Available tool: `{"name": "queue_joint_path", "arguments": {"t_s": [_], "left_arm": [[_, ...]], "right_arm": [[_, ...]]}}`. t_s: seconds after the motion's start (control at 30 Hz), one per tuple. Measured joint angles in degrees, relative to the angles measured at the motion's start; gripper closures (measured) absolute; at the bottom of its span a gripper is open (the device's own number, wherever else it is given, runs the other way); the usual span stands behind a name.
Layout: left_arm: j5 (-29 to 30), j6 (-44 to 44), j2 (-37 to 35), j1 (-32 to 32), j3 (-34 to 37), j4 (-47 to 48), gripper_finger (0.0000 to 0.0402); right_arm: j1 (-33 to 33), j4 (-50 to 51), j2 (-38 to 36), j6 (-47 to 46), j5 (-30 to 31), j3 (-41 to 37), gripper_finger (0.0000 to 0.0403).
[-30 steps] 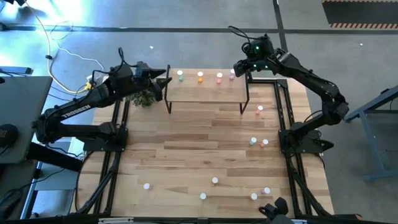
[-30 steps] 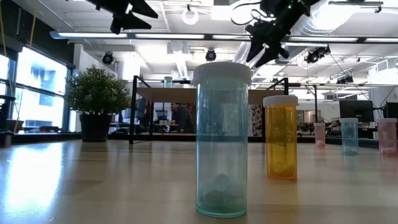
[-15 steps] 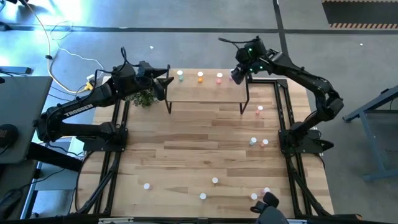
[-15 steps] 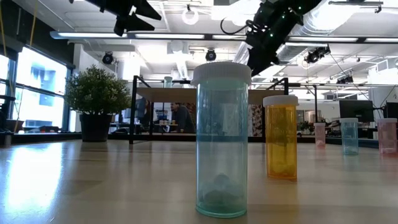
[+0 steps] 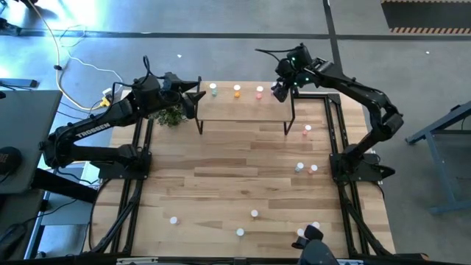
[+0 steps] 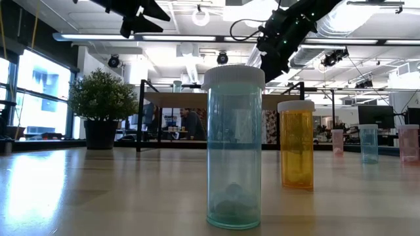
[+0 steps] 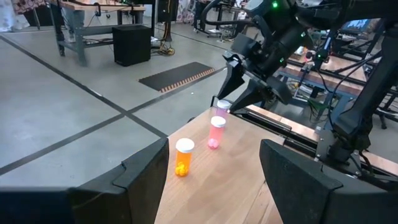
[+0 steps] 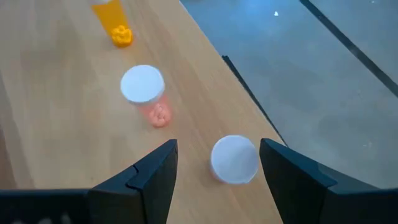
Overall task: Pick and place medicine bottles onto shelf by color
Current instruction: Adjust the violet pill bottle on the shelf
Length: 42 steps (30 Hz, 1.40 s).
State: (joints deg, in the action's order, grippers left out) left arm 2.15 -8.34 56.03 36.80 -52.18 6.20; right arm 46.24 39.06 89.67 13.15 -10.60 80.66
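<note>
The shelf (image 5: 243, 109) stands at the table's far edge on black legs. A green (image 5: 213, 90), an orange (image 5: 237, 90) and a red-pink (image 5: 260, 91) medicine bottle stand upright in a row on it. A white-capped bottle (image 8: 234, 159) stands at the shelf's right end. My right gripper (image 8: 217, 149) hangs open above it, tilted down, one finger to each side of the cap and apart from it. My left gripper (image 5: 194, 94) hovers open and level off the shelf's left end, and the left wrist view looks along the row.
Several more bottles stand loose on the table: one below the shelf's right leg (image 5: 307, 130), a pair (image 5: 306, 168) at mid right, several along the near edge (image 5: 254, 214). A small potted plant (image 5: 171, 116) sits under my left arm. The table's middle is bare wood.
My right gripper has come down and a little toward the table's left, rolling about its wrist. It now covers, in the high view, the shelf's rightmost bottle, which showed there a second ago.
</note>
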Motion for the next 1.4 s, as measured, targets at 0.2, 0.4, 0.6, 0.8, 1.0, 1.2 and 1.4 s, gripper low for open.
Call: {"name": "queue_joint_path", "arguments": {"t_s": [0.2,0.4,0.6,0.8,1.0,1.2,1.4], "left_arm": [[0.14,0.00,0.00,0.00,0.00,0.00,0.0158],[0.22,0.00,0.00,0.00,0.00,0.00,0.0158],[0.22,0.00,0.00,0.00,0.00,0.00,0.0158],[0.22,0.00,0.00,0.00,0.00,0.00,0.0158],[0.22,0.00,0.00,0.00,0.02,0.00,0.0158],[0.65,0.00,0.00,0.00,0.02,0.00,0.0158],[0.66,0.00,0.00,0.00,0.02,0.00,0.0158]], "right_arm": [[0.25,-0.02,0.06,0.66,2.07,0.00,0.0186],[0.28,0.08,1.20,0.07,1.13,0.00,0.0210],[0.26,-0.37,2.58,-0.04,1.13,0.00,0.0214],[0.37,-0.40,2.57,-0.18,1.32,0.00,0.0225],[0.37,-0.38,2.57,-0.20,1.31,0.00,0.0288],[0.39,0.86,2.47,-0.20,1.28,0.08,0.0302],[0.21,3.13,1.83,-0.67,1.65,0.15,0.0286]]}}
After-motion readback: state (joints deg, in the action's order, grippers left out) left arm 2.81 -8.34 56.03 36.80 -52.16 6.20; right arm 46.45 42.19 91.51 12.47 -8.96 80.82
